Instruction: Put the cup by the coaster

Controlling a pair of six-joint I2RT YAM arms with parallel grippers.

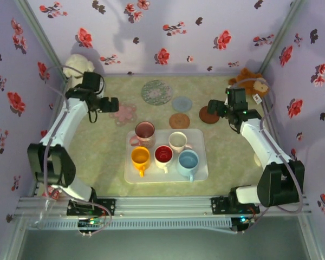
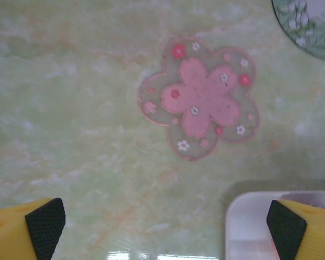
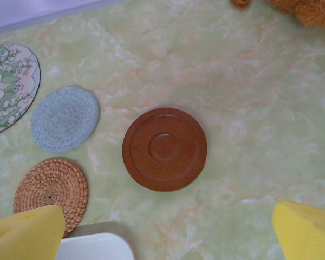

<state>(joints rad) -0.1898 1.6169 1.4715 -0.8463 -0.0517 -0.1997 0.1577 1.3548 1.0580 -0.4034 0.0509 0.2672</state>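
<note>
left gripper (image 1: 111, 104): jaws spread, empty, above flower coaster (image 2: 199, 97) | cups (image 1: 163, 154): five, upright on tray (image 1: 200, 138), mid-table, none gripped | right gripper (image 1: 212, 106): jaws spread, empty, above brown coaster (image 3: 164, 149)

I count five cups on one tray (image 1: 170, 176): pink cup (image 1: 144, 131), cream cup (image 1: 177, 141), yellow cup (image 1: 140, 157), red cup (image 1: 163, 154), blue cup (image 1: 188, 161). Five coasters lie on the table: flower coaster (image 1: 123, 114), floral coaster (image 1: 156, 92), blue coaster (image 1: 181, 103), woven coaster (image 1: 179, 120), brown coaster (image 1: 206, 116). Two toys: white plush toy (image 1: 78, 65), brown plush toy (image 1: 252, 81).
</note>
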